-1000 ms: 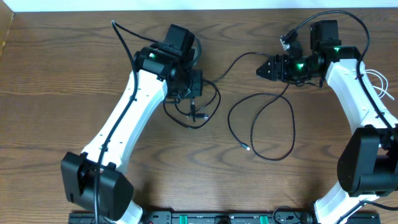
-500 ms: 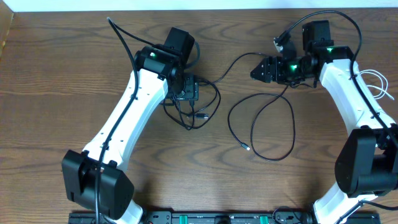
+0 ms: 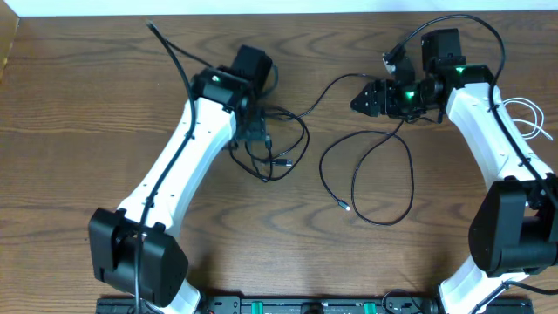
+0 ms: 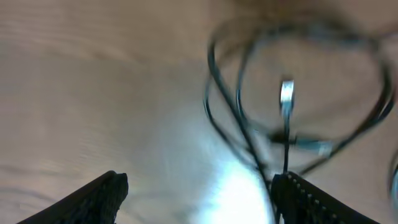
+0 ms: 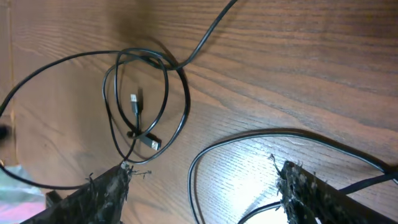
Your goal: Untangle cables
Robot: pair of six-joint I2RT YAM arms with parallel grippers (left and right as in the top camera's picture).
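Observation:
A small knot of black cable lies on the table just right of my left gripper. From the knot a strand runs up and right toward my right gripper. A second black cable makes a wide loop below that gripper and ends in a plug. The white cable lies at the right edge, partly behind the right arm. In the blurred left wrist view the left gripper is open above the knot, holding nothing. The right gripper is open over the loop, with the knot farther off.
Thick black arm wires arch over both arms. The table's far edge runs along the top, close behind both wrists. The arm bases stand along the front edge.
My left gripper has gone from shut to open over the knot and drawn back a little. The right gripper has shifted slightly left and spread wider.

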